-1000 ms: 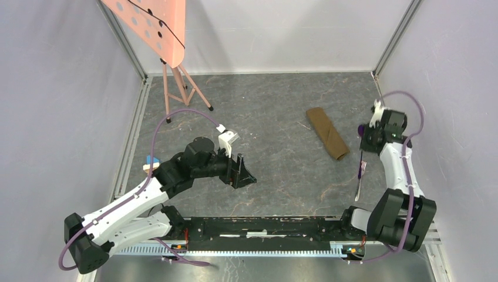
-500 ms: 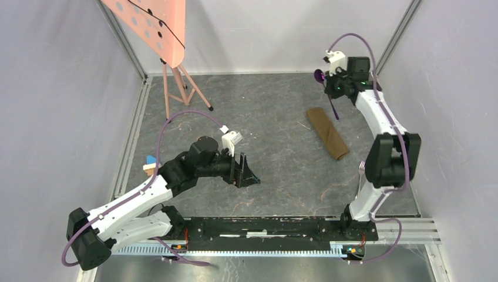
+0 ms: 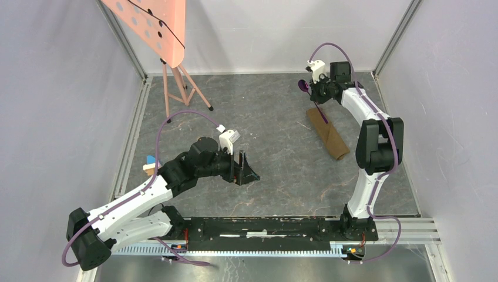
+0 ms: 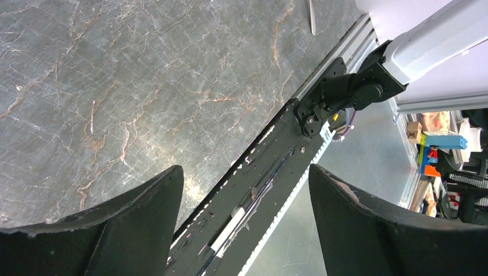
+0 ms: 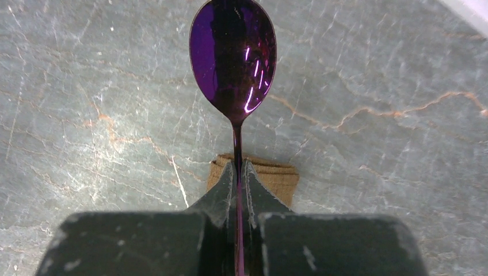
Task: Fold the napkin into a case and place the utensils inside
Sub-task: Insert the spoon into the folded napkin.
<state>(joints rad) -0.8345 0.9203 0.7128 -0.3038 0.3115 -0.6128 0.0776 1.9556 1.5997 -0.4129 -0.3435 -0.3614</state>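
Observation:
The napkin lies folded as a narrow tan-brown case, slanting on the grey floor at right of centre. My right gripper hovers just beyond its far end, shut on the thin handle of a dark purple spoon. In the right wrist view the spoon sticks out past the closed fingertips, bowl forward, and the case's end shows just beneath them. My left gripper is well above the floor at centre-left, open and holding nothing. A thin silvery piece lies on the floor in the left wrist view.
A pink stand with a perforated board occupies the back left. A small blue-and-wood block sits beside my left arm. A black rail runs along the near edge. Walls enclose the floor on three sides.
My right arm swung from the right side to the back with the spoon, then shifted left over the case's far end. My left gripper barely moved and stays open.

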